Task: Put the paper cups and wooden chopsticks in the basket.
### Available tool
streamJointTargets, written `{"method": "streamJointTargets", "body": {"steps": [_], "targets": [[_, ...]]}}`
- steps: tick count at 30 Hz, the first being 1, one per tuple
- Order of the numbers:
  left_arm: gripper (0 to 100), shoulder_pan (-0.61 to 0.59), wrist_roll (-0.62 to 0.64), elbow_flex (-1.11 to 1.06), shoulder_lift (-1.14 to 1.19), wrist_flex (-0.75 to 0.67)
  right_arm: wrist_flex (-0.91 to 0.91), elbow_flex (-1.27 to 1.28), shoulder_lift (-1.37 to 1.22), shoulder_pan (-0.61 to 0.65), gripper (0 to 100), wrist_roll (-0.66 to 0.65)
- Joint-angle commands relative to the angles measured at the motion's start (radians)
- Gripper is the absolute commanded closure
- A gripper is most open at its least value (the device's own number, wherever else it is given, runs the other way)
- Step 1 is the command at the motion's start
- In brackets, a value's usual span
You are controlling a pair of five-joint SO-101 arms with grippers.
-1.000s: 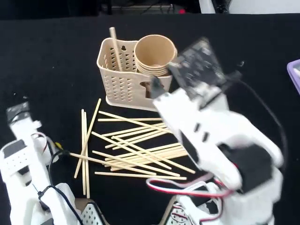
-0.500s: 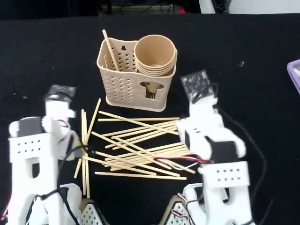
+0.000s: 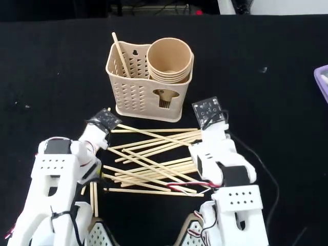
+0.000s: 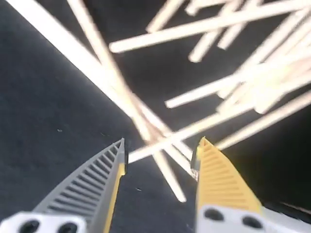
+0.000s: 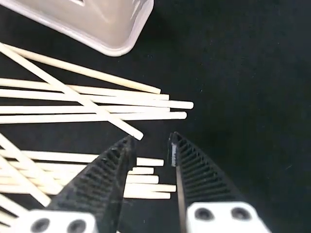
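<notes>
Left gripper (image 4: 161,143): jaws open, empty, straddling stick ends.
Right gripper (image 5: 151,137): jaws narrowly apart, empty.
Chopsticks (image 3: 154,159): loose pile between the grippers; probably light, stiff, prone to rolling. Pinch one mid-length.
Basket (image 3: 128,89): beyond, holds stacked cups (image 3: 170,56).

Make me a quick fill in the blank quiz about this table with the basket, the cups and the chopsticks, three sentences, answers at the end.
1. The stacked paper cups sit inside the ____.
2. Only ____ chopstick leans in the basket; the loose chopsticks lie on the table.
3. The left gripper hangs over the loose chopsticks with its jaws ____.
Missing words: basket; one; open.
</notes>
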State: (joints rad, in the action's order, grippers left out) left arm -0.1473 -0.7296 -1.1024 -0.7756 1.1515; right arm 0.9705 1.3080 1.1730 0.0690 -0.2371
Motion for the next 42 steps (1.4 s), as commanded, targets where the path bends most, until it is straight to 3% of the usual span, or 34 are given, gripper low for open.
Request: {"method": "streamJointTargets", "body": {"steps": [1, 7, 14, 29, 38, 42], "targets": [[76, -0.07, -0.021, 0.002, -0.009, -0.048, -0.021, -0.007, 0.025, -0.015, 87.4, -0.006], [70, -0.091, -0.175, -0.045, -0.009, -0.046, -0.021, -0.007, 0.025, -0.015, 87.4, -0.006], [70, -0.085, -0.275, -0.048, -0.009, -0.054, -0.021, -0.007, 0.025, -0.015, 87.4, -0.006], [70, -0.042, -0.278, -0.131, -0.02, -0.052, -0.021, -0.005, 0.025, -0.017, 87.4, -0.014], [90, -0.027, -0.276, -0.122, -0.02, -0.046, -0.021, -0.005, 0.025, -0.017, 87.4, -0.015], [91, -0.031, -0.276, -0.122, -0.02, -0.044, -0.075, 0.027, 0.024, -0.017, 87.4, -0.015]]}}
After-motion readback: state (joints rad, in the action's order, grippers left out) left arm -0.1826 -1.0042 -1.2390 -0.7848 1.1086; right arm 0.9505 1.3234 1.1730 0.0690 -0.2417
